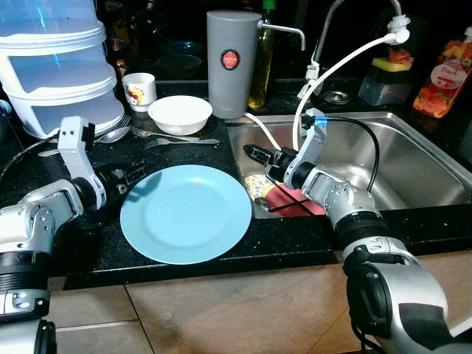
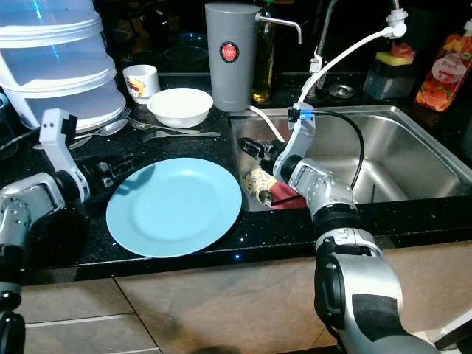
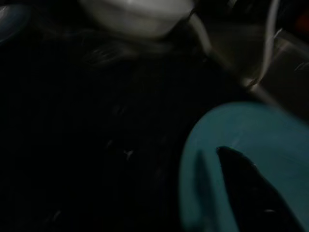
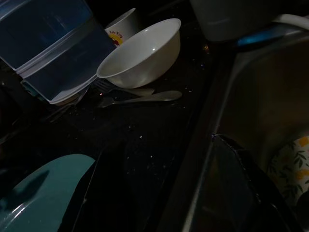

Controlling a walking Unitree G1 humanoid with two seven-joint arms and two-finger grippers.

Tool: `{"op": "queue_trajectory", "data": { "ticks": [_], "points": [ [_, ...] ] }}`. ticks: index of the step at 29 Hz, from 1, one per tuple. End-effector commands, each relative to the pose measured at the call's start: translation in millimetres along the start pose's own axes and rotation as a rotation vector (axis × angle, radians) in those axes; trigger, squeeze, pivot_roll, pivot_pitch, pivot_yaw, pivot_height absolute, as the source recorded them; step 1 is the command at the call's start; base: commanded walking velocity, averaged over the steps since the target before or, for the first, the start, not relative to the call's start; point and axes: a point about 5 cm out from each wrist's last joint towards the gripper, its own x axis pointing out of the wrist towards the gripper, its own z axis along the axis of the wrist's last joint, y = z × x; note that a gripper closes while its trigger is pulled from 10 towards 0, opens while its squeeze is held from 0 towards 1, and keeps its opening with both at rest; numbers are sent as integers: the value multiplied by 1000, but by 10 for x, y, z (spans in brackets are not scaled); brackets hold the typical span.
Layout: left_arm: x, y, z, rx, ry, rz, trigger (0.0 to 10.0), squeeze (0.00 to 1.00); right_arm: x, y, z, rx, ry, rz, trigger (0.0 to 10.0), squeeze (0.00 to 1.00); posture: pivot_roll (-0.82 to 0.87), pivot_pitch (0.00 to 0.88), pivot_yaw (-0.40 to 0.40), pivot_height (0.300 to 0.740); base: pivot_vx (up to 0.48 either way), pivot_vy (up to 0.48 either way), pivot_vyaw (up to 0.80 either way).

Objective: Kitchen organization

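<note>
Silver arms, black fingers [image 1: 254, 152], cables

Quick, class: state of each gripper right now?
Left gripper: at the blue plate's left rim; open or shut cannot be told.
Right gripper: over the sink's left end, open, holding nothing.

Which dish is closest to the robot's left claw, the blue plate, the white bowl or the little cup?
The blue plate. The left gripper sits right at its rim, while the white bowl and the little cup stand farther back on the counter.
</note>
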Motion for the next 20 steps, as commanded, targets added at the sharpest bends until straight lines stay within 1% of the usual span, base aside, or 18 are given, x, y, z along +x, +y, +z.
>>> {"op": "queue_trajectory", "data": {
  "ticks": [1,2,7,10,11,12,13,15,16,17,19,20],
  "points": [
    [-37,88,-120,2,83,53,10000,906,-16,-7,-14,9,9,2,10000,0,112,68,-30,740,0,0,0],
    [-35,98,-159,-6,112,59,10000,0,-15,-3,-20,10,11,4,10000,0,113,69,-30,740,0,0,0],
    [-17,75,-343,-63,216,31,10000,0,-7,18,-43,17,20,16,10000,0,114,74,-30,740,0,0,0],
    [-2,48,-371,-119,208,11,10000,0,-7,26,-49,21,23,18,10000,0,114,74,-30,740,0,0,0],
    [11,50,-363,-137,197,16,5490,0,-7,28,-48,22,24,19,10000,0,112,82,-30,740,0,0,0],
    [11,50,-363,-137,197,16,5490,0,-7,28,-48,22,24,19,10000,0,112,82,-30,740,0,0,0],
    [20,55,-356,-146,190,21,0,0,-8,30,-47,22,24,19,10000,0,112,82,-30,740,0,0,0],
    [42,79,-319,-180,152,36,0,0,-9,32,-47,24,25,20,10000,0,112,82,-30,740,0,0,0],
    [53,119,-250,-226,85,58,0,0,-10,33,-51,29,27,20,10000,0,112,82,-30,740,0,0,0],
    [51,137,-223,-239,62,68,0,0,-11,33,-53,31,27,20,10000,0,112,82,-30,740,0,0,0],
    [47,153,-203,-244,47,77,0,0,-10,35,-52,32,27,20,10000,0,113,88,-30,740,0,0,0],
    [37,179,-166,-250,14,91,0,0,-9,36,-54,33,28,21,10000,0,114,89,-30,740,0,0,0]
  ]
}}
